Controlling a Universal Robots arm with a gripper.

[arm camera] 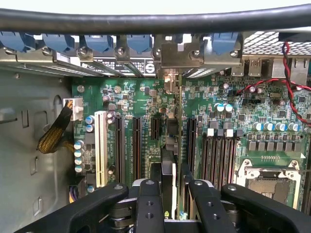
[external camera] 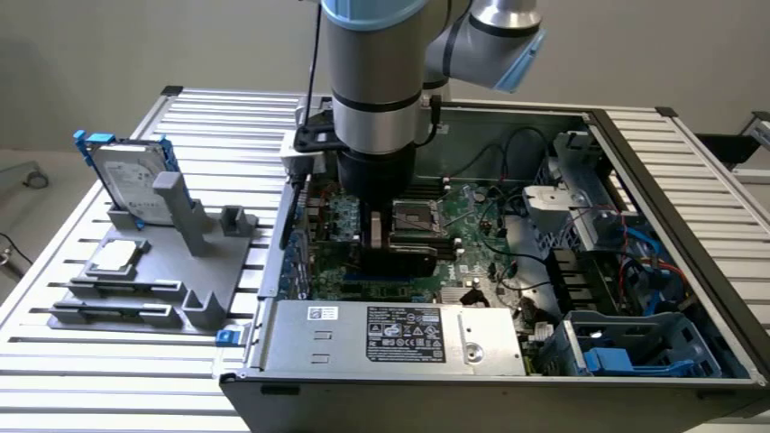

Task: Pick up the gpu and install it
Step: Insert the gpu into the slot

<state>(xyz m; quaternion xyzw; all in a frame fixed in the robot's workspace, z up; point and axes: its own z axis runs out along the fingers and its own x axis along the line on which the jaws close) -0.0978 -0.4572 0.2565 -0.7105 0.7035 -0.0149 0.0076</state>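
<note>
The gpu [arm camera: 171, 141] stands on edge over the motherboard [arm camera: 131, 97] inside the open computer case [external camera: 673, 180], seen edge-on in the wrist view: green board on one side, dark cooler on the other. Its silver end bracket [arm camera: 174, 60] reaches the case wall lined with blue clips [arm camera: 99, 42], which is the wall on the exterior view's left. The card lies in line with the black expansion slots [arm camera: 120, 150], between them and the memory slots [arm camera: 221, 155]. Whether its lower edge sits in a slot cannot be told.

The gripper [arm camera: 171, 175] is clamped on the gpu, one black finger [arm camera: 148, 204] on each face of the card. The arm [external camera: 373, 81] comes straight down into the case.

Beside the card, toward the middle of the board, the CPU socket [arm camera: 265, 182] stands open. A silver power supply [external camera: 398, 334] fills the case's near edge in the exterior view.

Outside the case, on the slatted table [external camera: 121, 370] toward the exterior view's left edge, a grey holder [external camera: 180, 271] carries a hard drive in a blue frame [external camera: 126, 176] and a small square CPU chip [external camera: 117, 257]
</note>
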